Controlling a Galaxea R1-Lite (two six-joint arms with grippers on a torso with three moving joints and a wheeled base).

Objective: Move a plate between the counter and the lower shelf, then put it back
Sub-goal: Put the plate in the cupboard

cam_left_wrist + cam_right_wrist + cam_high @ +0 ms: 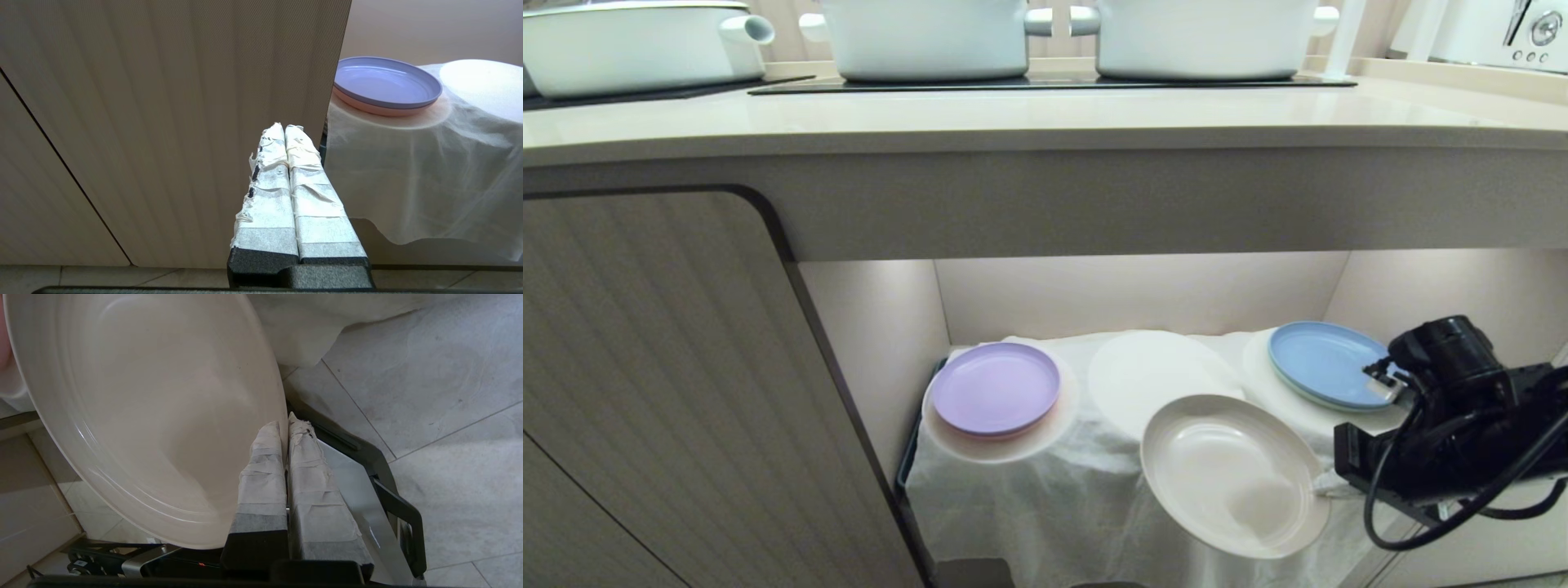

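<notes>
Right tool [285, 426]: taped fingers [261, 465] pressed together on the rim of the cream plate [1233, 474]; one finger on each face of the rim, almost no gap between them; grip sits at the plate's right edge in the head view. Plate is off any surface, tilted, its hollow face turned up and toward the camera; it hangs in front of the lower shelf [1127, 294], over the hanging front of the white cloth [1029, 498], tiled floor [429, 375] under it in the right wrist view. On the shelf behind: lilac plate [995, 387] at left on a raised pad, blue plate [1323, 363] at right, bare cloth-covered pad [1156, 371] between them. Counter [1045, 122] above carries white pots [923, 37]. Left tool [285, 130]: fingers together, empty, parked beside the ribbed cabinet door [163, 122].
</notes>
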